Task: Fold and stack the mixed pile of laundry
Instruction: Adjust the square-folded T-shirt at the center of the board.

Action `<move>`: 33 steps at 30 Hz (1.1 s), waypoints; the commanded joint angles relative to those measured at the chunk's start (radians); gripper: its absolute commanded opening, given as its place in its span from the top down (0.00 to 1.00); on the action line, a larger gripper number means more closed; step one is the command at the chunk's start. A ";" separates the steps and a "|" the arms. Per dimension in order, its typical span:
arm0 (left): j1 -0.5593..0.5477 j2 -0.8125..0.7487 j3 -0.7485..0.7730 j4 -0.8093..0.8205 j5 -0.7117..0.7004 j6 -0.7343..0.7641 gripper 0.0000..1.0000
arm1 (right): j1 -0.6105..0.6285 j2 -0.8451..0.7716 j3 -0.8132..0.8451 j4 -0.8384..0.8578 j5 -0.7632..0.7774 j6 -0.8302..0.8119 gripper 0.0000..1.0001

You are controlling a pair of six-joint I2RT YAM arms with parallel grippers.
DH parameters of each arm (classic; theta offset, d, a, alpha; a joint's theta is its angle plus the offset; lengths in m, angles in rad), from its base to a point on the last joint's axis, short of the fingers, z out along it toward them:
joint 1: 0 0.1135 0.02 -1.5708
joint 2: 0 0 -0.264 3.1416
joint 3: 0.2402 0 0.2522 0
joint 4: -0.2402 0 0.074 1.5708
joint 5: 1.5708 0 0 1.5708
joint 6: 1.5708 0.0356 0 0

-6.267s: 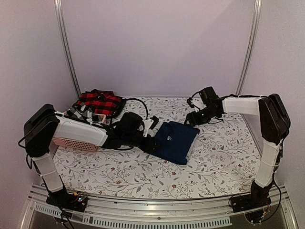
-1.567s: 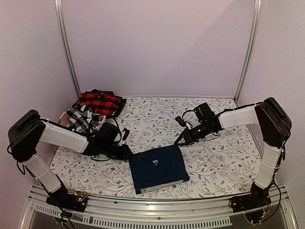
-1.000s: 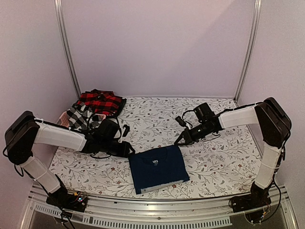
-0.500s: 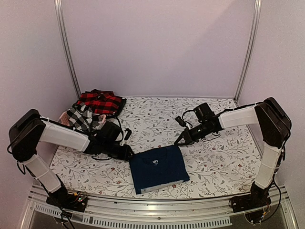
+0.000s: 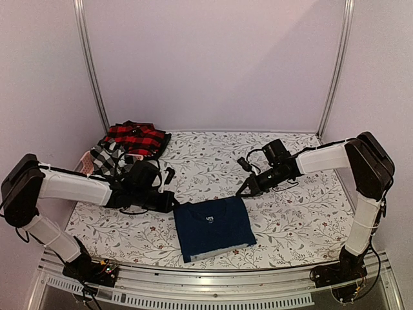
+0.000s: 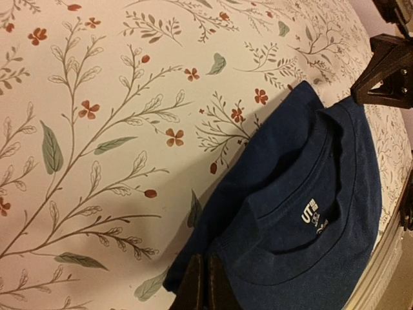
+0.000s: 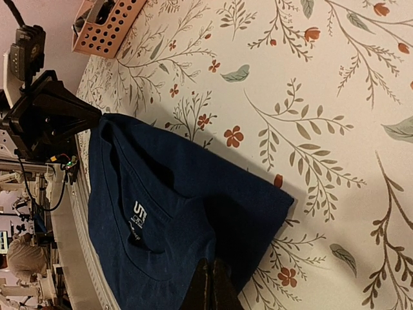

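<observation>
My left claw: fully closed, the two fingers pressed flat together with no gap showing.
Left claw's contact: my tips rest at the far-left corner of the navy blue garment, right on its folded edge. From my wrist view I cannot tell whether any cloth is caught between the fingers.
My right claw: also fully closed, fingers together to a single point.
Right claw's contact: my tips meet the garment's edge at its far-right corner. Here too I cannot tell whether cloth is pinched or only touched.
Both claws together: one at each far corner of the same garment, facing each other across its neckline end.
Navy blue garment: folded into a flat, roughly rectangular packet. It lies on the desk near the front edge, in the middle between my two arms. The neckline faces up, with a white label inside the collar.
Rest of the laundry: heaped at the far-left corner of the desk, well apart from the navy garment. The red-and-black plaid piece is at the back, and the black-and-white checked shirt is just in front of it, the two touching.
Pink basket: slotted plastic, under and beside the heap; only a part of its wall shows.
Desk: covered in a pale cloth printed with leafy sprigs and small red flowers.
</observation>
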 commanded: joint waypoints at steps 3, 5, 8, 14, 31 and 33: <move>-0.010 0.004 -0.036 -0.048 -0.040 -0.021 1.00 | 0.007 0.035 0.047 0.000 0.014 -0.018 1.00; -0.010 0.029 -0.040 -0.043 -0.044 -0.028 1.00 | 0.010 0.061 0.062 0.000 0.019 -0.020 1.00; -0.009 0.055 -0.042 -0.039 -0.054 -0.033 1.00 | 0.025 0.090 0.084 0.001 0.040 -0.024 1.00; -0.008 0.049 -0.058 -0.070 -0.140 -0.055 1.00 | 0.030 0.165 0.125 -0.005 0.095 -0.041 1.00; -0.014 -0.005 -0.149 0.033 0.017 -0.229 0.54 | 0.046 0.215 0.103 0.006 0.120 -0.025 1.00; -0.014 0.034 -0.136 0.064 0.029 -0.219 0.60 | 0.045 0.206 0.099 0.006 0.126 -0.021 1.00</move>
